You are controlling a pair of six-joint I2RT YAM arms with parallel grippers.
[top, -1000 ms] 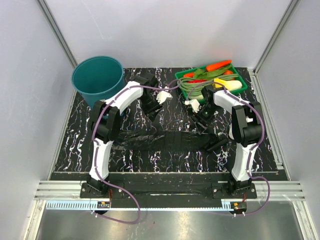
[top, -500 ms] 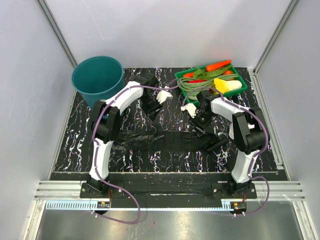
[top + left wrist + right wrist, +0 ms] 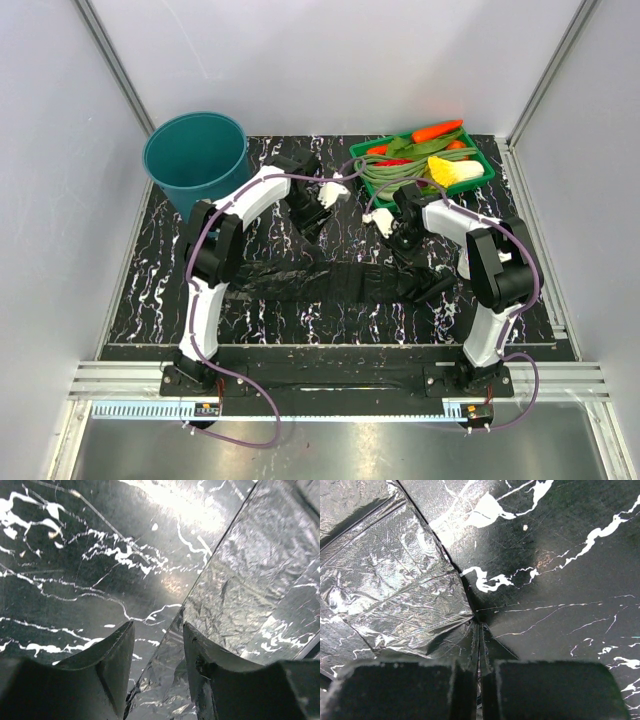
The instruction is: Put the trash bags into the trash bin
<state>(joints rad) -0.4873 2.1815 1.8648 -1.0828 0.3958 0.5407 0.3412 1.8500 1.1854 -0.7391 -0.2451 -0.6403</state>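
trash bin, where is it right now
In the top view the trash bin stands at the far left corner of the table, beyond the left arm.

Plain pale grey walls close the space in: a back wall [image 3: 330, 60], a left wall [image 3: 50, 200] and a right wall [image 3: 600, 200], joined at the corners by slanting metal posts [image 3: 108, 60]. The table top [image 3: 330, 320] is black with white marble-like veins. Soft light from above leaves a bright glare [image 3: 185, 500] on it. A brushed steel sheet [image 3: 330, 450] runs along the near edge.
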